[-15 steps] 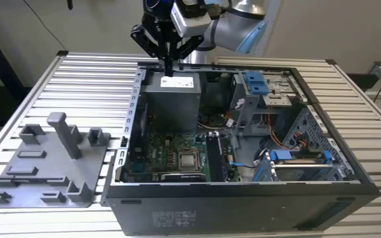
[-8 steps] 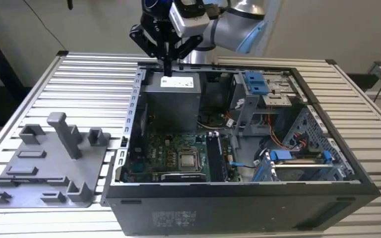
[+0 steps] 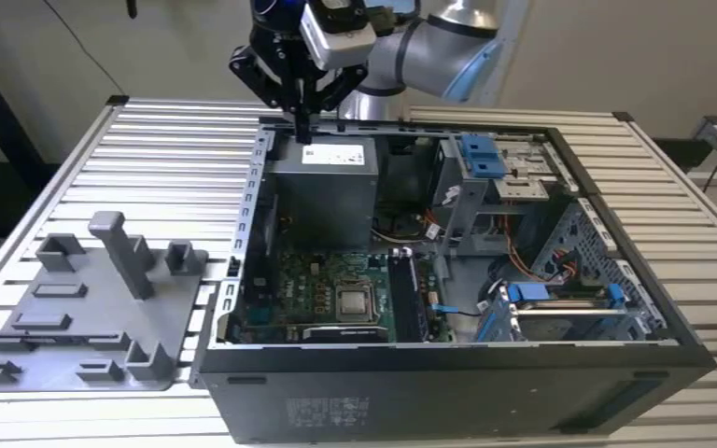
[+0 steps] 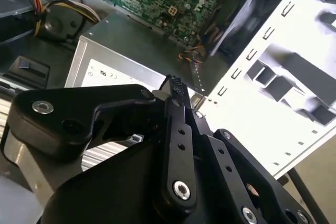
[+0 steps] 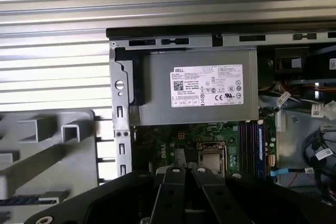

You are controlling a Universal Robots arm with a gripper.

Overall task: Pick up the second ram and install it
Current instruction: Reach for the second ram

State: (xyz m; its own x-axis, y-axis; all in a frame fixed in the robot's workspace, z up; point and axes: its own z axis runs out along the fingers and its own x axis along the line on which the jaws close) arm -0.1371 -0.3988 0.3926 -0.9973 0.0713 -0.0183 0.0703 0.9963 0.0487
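Exterior view: gripper point(image 3: 302, 133) hangs over the far edge of the computer case point(image 3: 458, 378), tips just above the power supply point(image 3: 321, 182). The fingers point(image 4: 178, 129) are pressed together with nothing between them, and both wrist views agree on that. The second ram point(image 3: 66, 334) is not in hand. I read it as the dark blue strip seated on edge in the grey tray point(image 3: 48, 355), near the tray's front edge, on the worktop point(image 3: 172, 140) beside the case. Key relation: from the gripper the ram lies toward the exterior view's left and toward the near edge of the worktop, outside the case's side wall and well apart from the tips. Its long axis runs along the tray's front edge. That is roughly crosswise to the memory slots point(image 3: 405, 294) on the motherboard point(image 3: 321, 299), which run near-to-far beside the processor. Dark strips sit in those slots; I can't tell how many are filled. The tray's upright post point(image 3: 122, 252) stands close to the straight line between gripper and ram, so by my judgement it is the one obstacle that matters
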